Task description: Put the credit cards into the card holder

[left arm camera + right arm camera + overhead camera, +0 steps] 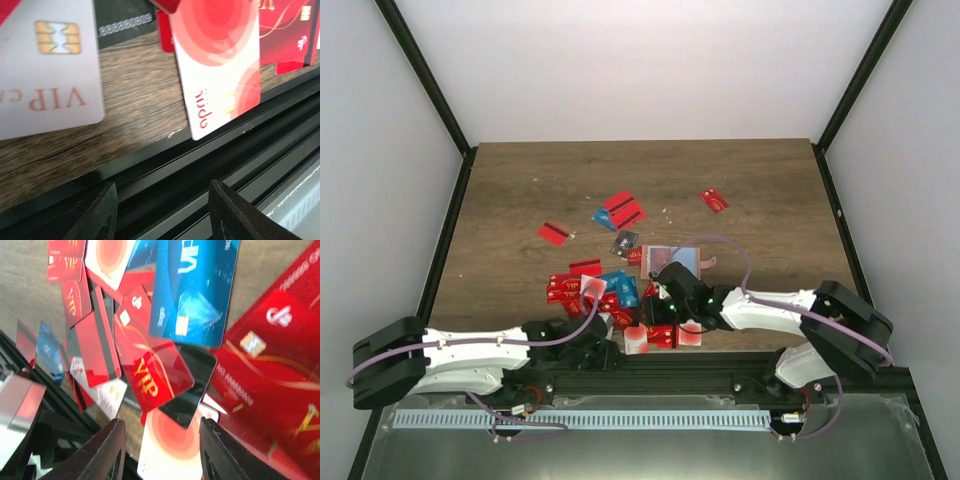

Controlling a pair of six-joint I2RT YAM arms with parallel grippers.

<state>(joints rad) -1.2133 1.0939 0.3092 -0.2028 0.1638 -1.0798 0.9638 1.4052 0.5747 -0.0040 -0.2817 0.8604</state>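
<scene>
Wood-grain counter (520,190), white walls behind: thin red, blue and white plastic credit cards (570,290) heaped by its near edge. Likely light, stiff, slick; pinch an overhanging edge. Both left fingers (95,215) and right fingers (107,450) stand apart, empty.

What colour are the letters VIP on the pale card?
Orange-red letters on the card; left wrist view shows them best.

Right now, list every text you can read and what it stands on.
"VIP ca", upside down, cut by the frame: white card.
"VIP", gold: red card.
Digits on the dark card: too blurred.
Script on the red-circle card: unreadable.
Number on the big red card: blurred.
Top view: all too small.
</scene>
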